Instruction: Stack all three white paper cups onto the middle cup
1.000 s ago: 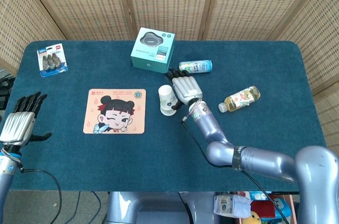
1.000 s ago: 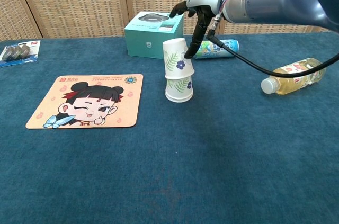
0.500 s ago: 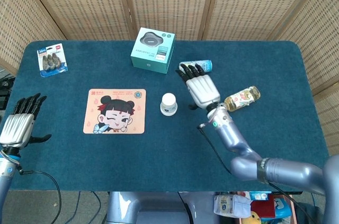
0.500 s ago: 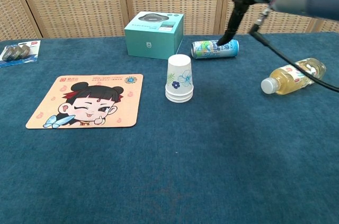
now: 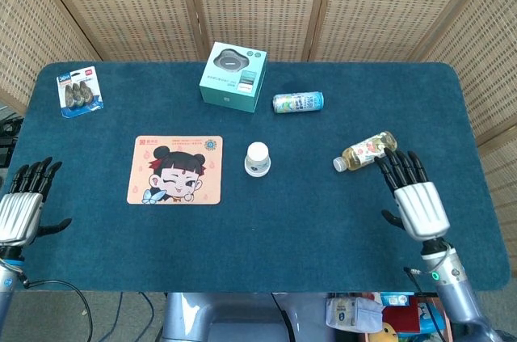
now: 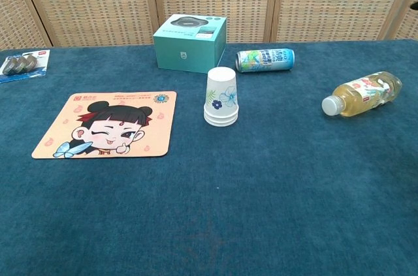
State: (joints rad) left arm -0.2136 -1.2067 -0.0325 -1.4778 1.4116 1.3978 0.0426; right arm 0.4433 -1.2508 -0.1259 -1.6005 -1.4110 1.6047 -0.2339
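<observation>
The white paper cups with flower prints stand nested upside down as one stack near the table's middle, just right of the cartoon mat. My right hand hovers over the table's front right, fingers spread and holding nothing, well away from the stack. My left hand is at the front left edge, fingers apart and empty. Neither hand shows in the chest view.
A cartoon mat lies left of the stack. A teal box and a lying can sit behind it. A juice bottle lies at the right, just beyond my right hand. A blister pack is far left.
My right hand has let go of the cups, now fully nested, and has drawn back from above them to the front right. My left hand sank slightly.
</observation>
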